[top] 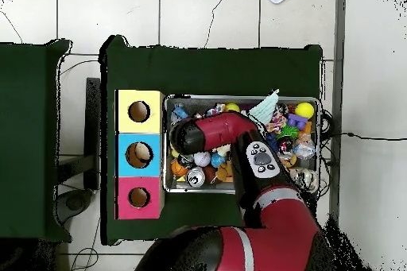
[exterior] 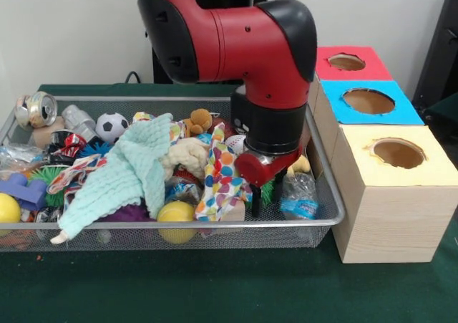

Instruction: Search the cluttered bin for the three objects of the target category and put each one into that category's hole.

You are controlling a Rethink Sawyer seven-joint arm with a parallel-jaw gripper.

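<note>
My gripper (exterior: 268,194) hangs low in the right end of the wire bin (exterior: 330,215). Its two dark fingers (exterior: 255,203) stand apart, open, with nothing clearly held between them. A crushed plastic bottle (exterior: 299,194) lies just to its right and a polka-dot cloth (exterior: 222,171) just to its left. Beside the bin stand three boxes with holes in their tops: yellow (exterior: 398,152), blue (exterior: 368,101) and red (exterior: 347,61). In the overhead view the arm (top: 215,131) covers the gripper; the yellow hole (top: 139,111), blue hole (top: 139,155) and red hole (top: 139,197) show.
The bin is full: a mint cloth (exterior: 122,172), yellow balls (exterior: 175,214), a soccer ball (exterior: 111,126), a brown teddy (exterior: 199,121), metal cans (exterior: 39,109) and a purple block (exterior: 21,190). Green table cloth (exterior: 215,287) surrounds it.
</note>
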